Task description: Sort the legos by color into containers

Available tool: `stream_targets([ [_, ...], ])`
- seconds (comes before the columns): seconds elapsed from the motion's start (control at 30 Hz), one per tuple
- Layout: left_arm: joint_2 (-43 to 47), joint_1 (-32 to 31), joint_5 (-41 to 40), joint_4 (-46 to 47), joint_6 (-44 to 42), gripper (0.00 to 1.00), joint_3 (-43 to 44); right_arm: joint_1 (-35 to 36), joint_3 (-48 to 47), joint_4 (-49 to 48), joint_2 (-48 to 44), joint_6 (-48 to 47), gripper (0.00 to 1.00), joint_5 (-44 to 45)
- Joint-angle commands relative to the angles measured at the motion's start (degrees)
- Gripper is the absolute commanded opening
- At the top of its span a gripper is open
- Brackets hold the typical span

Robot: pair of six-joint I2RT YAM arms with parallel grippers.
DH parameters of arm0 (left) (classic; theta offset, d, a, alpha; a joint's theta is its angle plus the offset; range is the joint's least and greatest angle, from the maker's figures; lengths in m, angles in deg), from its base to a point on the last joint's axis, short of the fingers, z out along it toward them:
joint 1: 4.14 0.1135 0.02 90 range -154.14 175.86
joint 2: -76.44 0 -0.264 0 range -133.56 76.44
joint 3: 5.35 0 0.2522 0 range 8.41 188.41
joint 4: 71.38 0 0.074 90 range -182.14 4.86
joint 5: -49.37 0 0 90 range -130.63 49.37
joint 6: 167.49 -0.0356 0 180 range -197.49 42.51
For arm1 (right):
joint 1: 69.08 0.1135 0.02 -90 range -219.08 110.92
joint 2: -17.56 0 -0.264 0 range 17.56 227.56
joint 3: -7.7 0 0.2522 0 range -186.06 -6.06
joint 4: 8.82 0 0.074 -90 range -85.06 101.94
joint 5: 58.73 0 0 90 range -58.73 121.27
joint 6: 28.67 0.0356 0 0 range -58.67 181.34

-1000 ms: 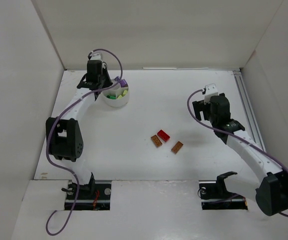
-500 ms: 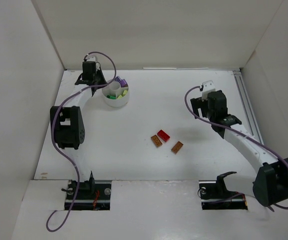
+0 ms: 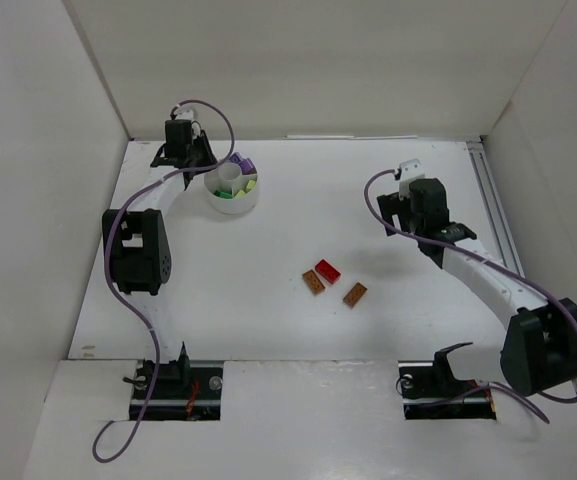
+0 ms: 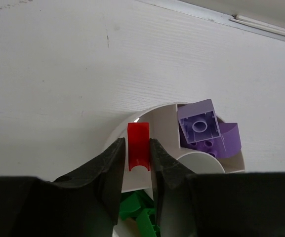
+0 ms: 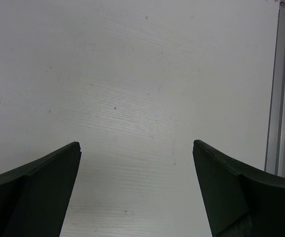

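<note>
The left gripper (image 4: 138,143) is nearly closed, with a red brick (image 4: 138,134) pinched between its fingertips; the brick's flat flanks sit against both pads and its top pokes out past them. It hangs over the dish (image 3: 230,207), above a wedge that looks bare, with lilac bricks (image 4: 200,123) in the next wedge on one side and green bricks (image 4: 137,207) on the other. The right gripper (image 5: 136,143) is spread wide, holds nothing, and is over bare table (image 5: 132,74). Three loose bricks (image 3: 327,270), one red and two orange-brown, lie close together mid-table, well apart from both grippers. These bricks are probably hard, very light and smooth. A squeeze will not crush them, but the glossy sides can slip or twist in the pads, and a brick dropped from a height may bounce off the dish's low wall. The best hold seems to be across two parallel flat sides, centred, with the studs left clear, as here. The loose ones lie so close together that the fingers must straddle one without nudging the others. Releasing low inside the wedge should keep the brick from skipping into another colour.
</note>
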Motion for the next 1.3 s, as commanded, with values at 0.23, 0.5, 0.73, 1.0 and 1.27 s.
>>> stream_targets([
  [0.23, 4.24, 0.24, 1.57, -0.7, -1.43, 0.5, 1.34, -0.3, -1.64, -1.99, -2.75, 0.57, 1.0, -1.11],
  [0.5, 7.5, 0.24, -1.6, -3.25, -1.43, 0.57, 0.03, -0.3, 2.22, -1.37, -9.52, 0.04, 1.0, -3.3],
  [0.73, 18.13, 0.24, 6.74, 1.85, 0.42, 1.0, -11.74, 3.13, 4.07, 0.65, -10.15, -6.89, 1.0, -17.35],
  [1.0, 34.19, -6.26, 6.49, 5.45, 5.16, 1.0, -28.53, 22.44, -3.03, 6.62, 8.56, -9.8, 0.98, -12.98],
  [1.27, 42.13, -8.11, 8.77, 8.09, 8.33, 1.0, -37.33, 25.19, -3.4, 7.68, 13.5, -9.28, 0.95, -15.26],
])
